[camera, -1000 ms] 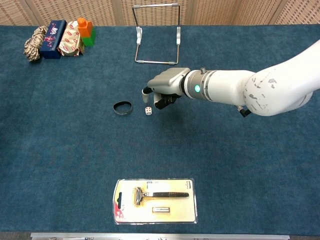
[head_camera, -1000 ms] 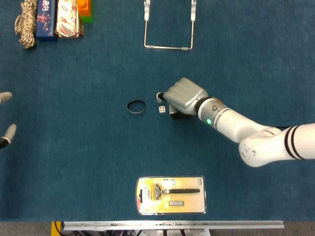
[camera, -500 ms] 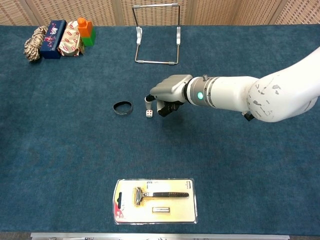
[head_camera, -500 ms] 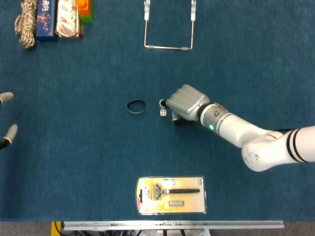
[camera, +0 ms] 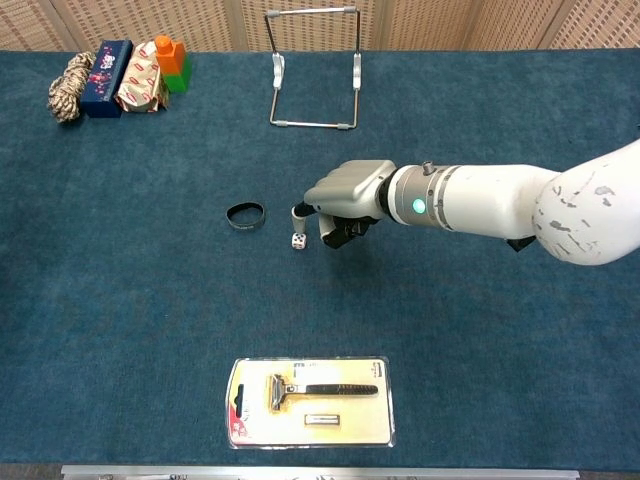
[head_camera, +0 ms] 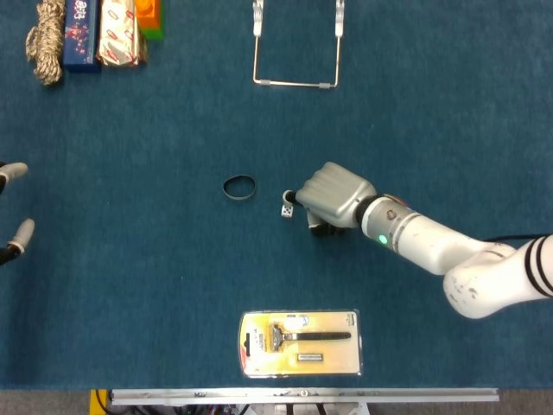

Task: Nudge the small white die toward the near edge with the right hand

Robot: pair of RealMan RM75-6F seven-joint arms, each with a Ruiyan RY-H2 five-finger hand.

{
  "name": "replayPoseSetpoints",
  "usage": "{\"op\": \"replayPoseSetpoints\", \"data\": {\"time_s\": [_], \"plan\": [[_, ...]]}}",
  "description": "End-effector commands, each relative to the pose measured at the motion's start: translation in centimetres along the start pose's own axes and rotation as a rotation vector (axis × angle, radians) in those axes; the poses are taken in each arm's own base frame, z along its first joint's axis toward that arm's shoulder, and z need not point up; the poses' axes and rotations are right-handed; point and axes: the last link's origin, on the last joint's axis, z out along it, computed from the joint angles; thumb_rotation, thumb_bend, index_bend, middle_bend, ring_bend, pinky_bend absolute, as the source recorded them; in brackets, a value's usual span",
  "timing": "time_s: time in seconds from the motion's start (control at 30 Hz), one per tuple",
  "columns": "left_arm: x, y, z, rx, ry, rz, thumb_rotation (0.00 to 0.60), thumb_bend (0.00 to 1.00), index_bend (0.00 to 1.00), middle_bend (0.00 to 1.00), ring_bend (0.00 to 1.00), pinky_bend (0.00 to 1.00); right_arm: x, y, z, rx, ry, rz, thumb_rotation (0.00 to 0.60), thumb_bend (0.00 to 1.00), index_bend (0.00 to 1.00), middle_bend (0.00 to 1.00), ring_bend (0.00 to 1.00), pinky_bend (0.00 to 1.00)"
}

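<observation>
The right hand (head_camera: 335,195) is curling its fingers (camera: 300,212) inward, holding nothing, one fingertip touching the far side of the small white die (head_camera: 286,210). Light, hard and prone to tumbling on the carpeted surface (head_camera: 130,285), it is wanting a low, gentle push.

right hand (head_camera: 335,196) curled low over the table, one fingertip (camera: 298,212) extended; left hand's fingers (head_camera: 15,232) apart.

The table (head_camera: 130,285) is viewed straight down from overhead in the head view; in the chest view it is seen lower, obliquely, from its near edge. The right hand (head_camera: 335,195) and surrounding cloth are shared.
</observation>
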Motion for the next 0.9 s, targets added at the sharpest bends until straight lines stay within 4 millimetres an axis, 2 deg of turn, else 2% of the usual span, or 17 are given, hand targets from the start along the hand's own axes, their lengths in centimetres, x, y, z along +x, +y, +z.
{"op": "replayPoseSetpoints", "data": {"time_s": [0.03,0.23,0.3,0.4,0.47,0.53,0.7,0.73,0.83,0.9], "plan": [[0.1,-0.1,0.0,0.003,0.004,-0.004,0.6,0.26,0.27,0.31,0.27,0.17,0.5,0.5,-0.8,-0.012,0.034,0.015,0.286,1.0,0.25,1.0,1.0,1.0],[0.1,-0.7,0.2,0.026,0.014,-0.004,0.6,0.26,0.27,0.31,0.27,0.17,1.1,3.7,-4.8,-0.106,0.139,0.06,0.286,0.99,0.25,1.0,1.0,1.0],[0.1,-0.9,0.2,0.034,0.02,-0.006,0.6,0.26,0.27,0.31,0.27,0.17,1.1,4.9,-6.3,-0.15,0.186,0.081,0.285,0.95,0.25,1.0,1.0,1.0],[0.0,-1.2,0.4,0.045,0.033,-0.013,0.6,0.26,0.27,0.31,0.27,0.17,0.4,6.8,-8.8,-0.221,0.244,0.131,0.284,0.91,0.25,1.0,1.0,1.0],[-0.1,-1.4,0.6,0.05,0.037,-0.019,0.6,0.26,0.27,0.31,0.27,0.17,-0.4,8.0,-10.4,-0.264,0.272,0.168,0.285,0.89,0.24,0.95,0.98,0.98],[-0.3,-1.5,0.7,0.052,0.034,-0.021,0.6,0.26,0.27,0.31,0.27,0.17,-1.2,9.1,-11.8,-0.313,0.314,0.183,0.285,0.83,0.22,0.86,0.91,0.94],[-0.5,-1.5,0.7,0.053,0.031,-0.02,0.6,0.26,0.27,0.31,0.27,0.17,-3.4,11.4,-15.1,-0.426,0.434,0.229,0.285,0.43,0.21,0.68,0.72,0.67],[-0.4,-1.5,0.7,0.055,0.033,-0.021,0.6,0.26,0.27,0.31,0.27,0.17,-3.9,11.7,-15.8,-0.445,0.458,0.232,0.284,0.4,0.21,0.64,0.68,0.64],[-0.3,-1.5,0.6,0.059,0.042,-0.026,0.6,0.26,0.26,0.31,0.27,0.17,-5.6,13.0,-18.4,-0.512,0.552,0.216,0.285,0.37,0.18,0.45,0.45,0.49],[-0.3,-1.5,0.5,0.059,0.042,-0.024,0.6,0.26,0.27,0.31,0.27,0.17,-6.8,13.6,-19.9,-0.552,0.59,0.209,0.285,0.36,0.16,0.38,0.34,0.39]]}}
